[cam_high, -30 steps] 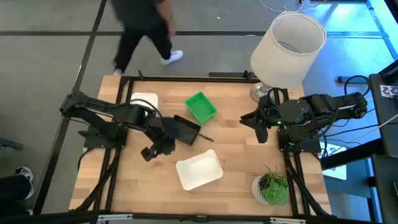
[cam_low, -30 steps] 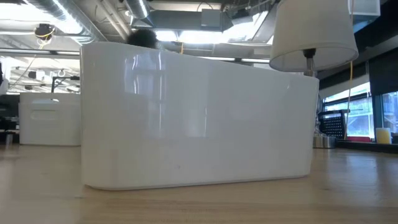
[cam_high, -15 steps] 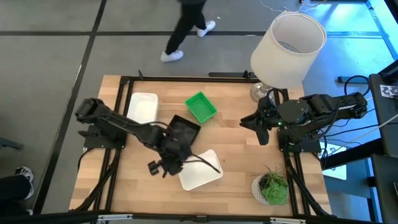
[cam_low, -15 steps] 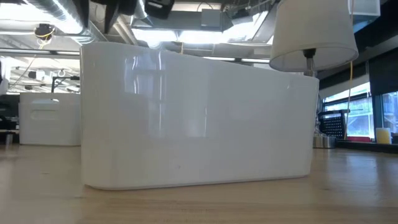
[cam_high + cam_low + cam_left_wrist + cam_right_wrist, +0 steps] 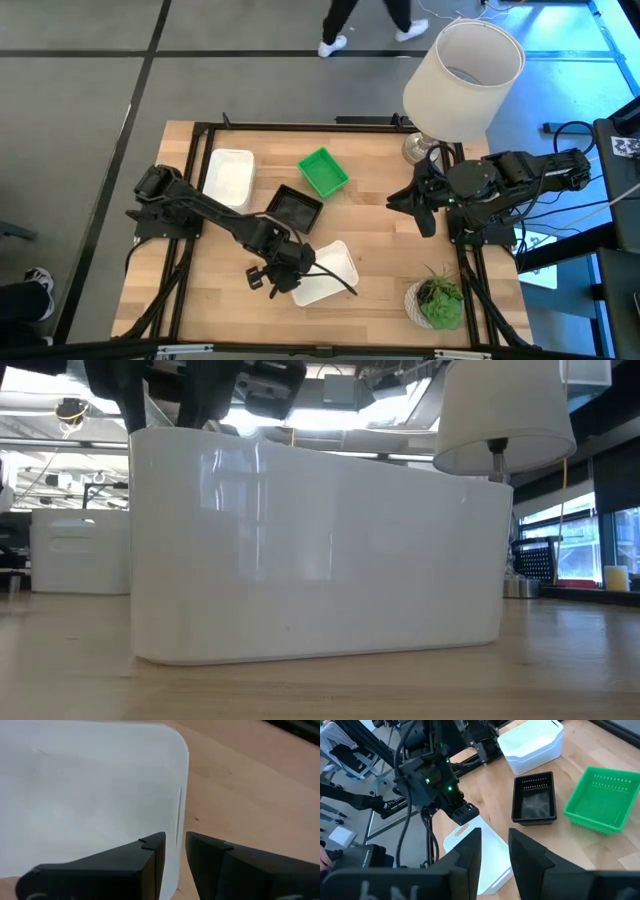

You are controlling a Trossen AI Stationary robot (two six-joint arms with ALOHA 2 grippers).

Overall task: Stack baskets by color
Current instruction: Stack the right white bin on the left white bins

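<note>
Table (image 5: 380,215): a light wood top with a black frame around it. It fills the middle of the high view.
Lampshade (image 5: 463,80): big, white and round. It stands at the upper right of the high view, by the table's far right corner.
Left arm (image 5: 200,207): dark. It reaches from the left side of the high view toward the lower middle.
Right arm (image 5: 510,178): dark. It waits at the right side of the high view, near the lampshade.
Near white basket (image 5: 325,273): sits in the lower middle of the high view. In the low view it fills the middle of the picture.
Far white basket (image 5: 228,175): sits at the upper left of the table, well apart from the other white one.
Black basket (image 5: 294,209): sits in the middle of the table, between the far white basket and the near white basket.
Green basket (image 5: 323,172): sits in the upper middle of the table, just beside the black basket.
Plant (image 5: 437,300): small and leafy, in a white pot at the lower right of the table.
Left gripper (image 5: 173,851): it is right over the left end of the near white basket. Its two dark fingers are a little apart, with the basket's edge showing in the gap. I cannot tell if they pinch it.
Right gripper (image 5: 495,849): it hangs over the right side of the table. Its fingers are a little apart and hold nothing.
Person (image 5: 370,20): only legs and white shoes show, at the top of the high view, on the floor past the table.
</note>
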